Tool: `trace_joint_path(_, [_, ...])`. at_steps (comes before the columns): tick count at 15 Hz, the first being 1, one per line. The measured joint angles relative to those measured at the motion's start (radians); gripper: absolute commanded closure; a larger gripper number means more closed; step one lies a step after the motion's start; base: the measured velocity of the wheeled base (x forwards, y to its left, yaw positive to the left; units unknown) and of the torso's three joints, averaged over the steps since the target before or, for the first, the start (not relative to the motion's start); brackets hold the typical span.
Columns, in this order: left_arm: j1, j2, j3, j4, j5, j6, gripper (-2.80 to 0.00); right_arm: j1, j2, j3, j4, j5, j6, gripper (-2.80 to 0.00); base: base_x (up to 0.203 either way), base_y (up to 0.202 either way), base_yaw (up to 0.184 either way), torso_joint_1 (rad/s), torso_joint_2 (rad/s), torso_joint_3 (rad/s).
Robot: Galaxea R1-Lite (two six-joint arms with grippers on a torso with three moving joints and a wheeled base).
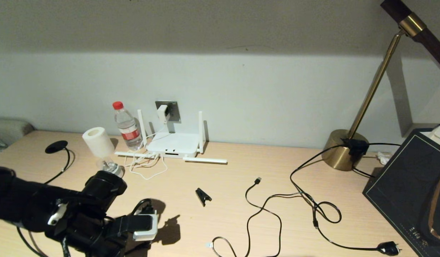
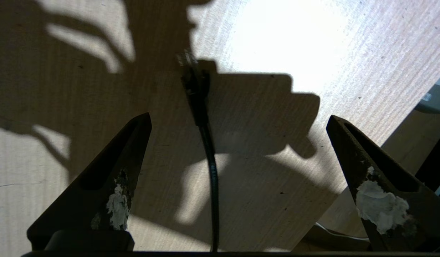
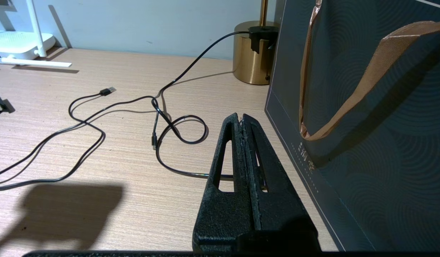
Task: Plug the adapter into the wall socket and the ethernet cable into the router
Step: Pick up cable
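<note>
The left gripper [image 2: 238, 121] is hovering spread wide over the ethernet cable [image 2: 205, 142], limp and light, best pinched behind its brittle clip.

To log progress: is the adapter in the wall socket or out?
In. The adapter sits on the socket face, off the desk, its white cord hanging down toward the router.

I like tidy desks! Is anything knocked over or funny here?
No. The little lamp with the white shade stands upright beside the water bottle. Two of the router's antennas lie flat on the table while two stand upright.
</note>
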Motion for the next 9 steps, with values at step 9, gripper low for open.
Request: trace_joint_path(9, [0.007,0.036,0.01,-0.005,0.011,0.0,-2.36,0.0,0.0,0.0,0.0,0.0,0.0,0.0,0.0,0.0,0.0,0.0,0.0,0.0])
